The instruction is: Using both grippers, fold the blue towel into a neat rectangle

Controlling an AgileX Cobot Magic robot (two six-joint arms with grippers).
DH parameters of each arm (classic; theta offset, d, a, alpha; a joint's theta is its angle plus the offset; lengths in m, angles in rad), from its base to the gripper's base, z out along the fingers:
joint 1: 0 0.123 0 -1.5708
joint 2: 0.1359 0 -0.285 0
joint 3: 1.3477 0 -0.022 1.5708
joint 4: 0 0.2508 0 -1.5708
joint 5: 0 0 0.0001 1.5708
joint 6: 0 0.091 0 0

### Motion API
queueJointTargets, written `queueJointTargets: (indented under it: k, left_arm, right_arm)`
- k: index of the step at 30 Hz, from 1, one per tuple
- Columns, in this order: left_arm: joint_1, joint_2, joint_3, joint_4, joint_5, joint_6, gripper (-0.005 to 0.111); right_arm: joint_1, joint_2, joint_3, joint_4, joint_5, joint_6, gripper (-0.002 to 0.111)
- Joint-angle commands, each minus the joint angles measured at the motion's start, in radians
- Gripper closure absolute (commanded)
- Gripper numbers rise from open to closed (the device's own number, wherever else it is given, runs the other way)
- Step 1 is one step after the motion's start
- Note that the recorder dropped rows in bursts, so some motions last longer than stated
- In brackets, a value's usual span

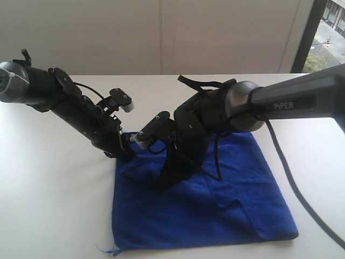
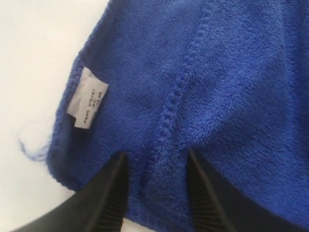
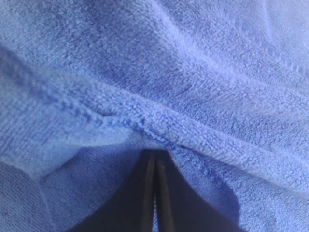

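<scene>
The blue towel (image 1: 215,210) lies folded on the white table (image 1: 48,178), wrinkled near its middle. My left gripper (image 1: 125,154) stands on the towel's far left corner. In the left wrist view its open fingers (image 2: 108,193) straddle a stitched hem of the towel (image 2: 231,72), with cloth in the gap, next to the white label (image 2: 87,104). My right gripper (image 1: 160,189) points down onto the towel's left half. From the right wrist its fingers (image 3: 155,153) are shut together, tips against a raised hemmed fold (image 3: 169,63), with no cloth visible between them.
A loose blue thread loop (image 1: 108,249) sticks out at the towel's near left corner. The right arm's black cable (image 1: 294,183) hangs over the towel's right side. A white wall and a window (image 1: 329,32) stand behind the table.
</scene>
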State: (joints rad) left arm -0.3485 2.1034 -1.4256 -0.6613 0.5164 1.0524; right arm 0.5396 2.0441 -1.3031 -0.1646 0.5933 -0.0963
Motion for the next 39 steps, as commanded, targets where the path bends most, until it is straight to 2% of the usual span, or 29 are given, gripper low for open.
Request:
queueJointTargets:
  k: [1, 8, 12, 16, 19, 23, 28, 33, 39]
  left_arm:
    - [-0.003, 0.003, -0.002, -0.011, 0.029, -0.001, 0.071]
    - [-0.003, 0.003, -0.002, -0.013, 0.019, -0.001, 0.094]
    - [-0.003, 0.003, -0.002, -0.013, 0.012, -0.001, 0.1]
    - [-0.003, 0.003, -0.002, -0.013, 0.007, -0.001, 0.095]
    - [-0.003, 0.003, -0.002, -0.013, 0.007, -0.001, 0.074]
    - [-0.003, 0.001, -0.002, -0.018, 0.007, -0.001, 0.065]
    - [-0.003, 0.001, -0.002, -0.018, 0.007, -0.001, 0.068]
    - [-0.003, 0.001, -0.011, -0.036, 0.002, -0.001, 0.087]
    - [-0.003, 0.001, -0.044, -0.056, 0.028, -0.001, 0.088]
  right_arm:
    - [-0.005, 0.006, 0.001, 0.003, 0.008, 0.003, 0.108]
    - [-0.005, 0.006, 0.001, 0.003, 0.012, 0.003, 0.108]
    - [-0.005, 0.006, 0.001, 0.003, 0.012, 0.003, 0.108]
    - [-0.005, 0.006, 0.001, 0.003, 0.012, 0.003, 0.108]
    - [-0.005, 0.006, 0.001, 0.003, 0.012, 0.003, 0.108]
    - [-0.005, 0.006, 0.001, 0.003, 0.012, 0.003, 0.108]
    - [-0.005, 0.006, 0.001, 0.003, 0.012, 0.003, 0.108]
    - [-0.005, 0.006, 0.001, 0.003, 0.012, 0.003, 0.108]
    - [-0.005, 0.006, 0.001, 0.003, 0.014, 0.003, 0.108]
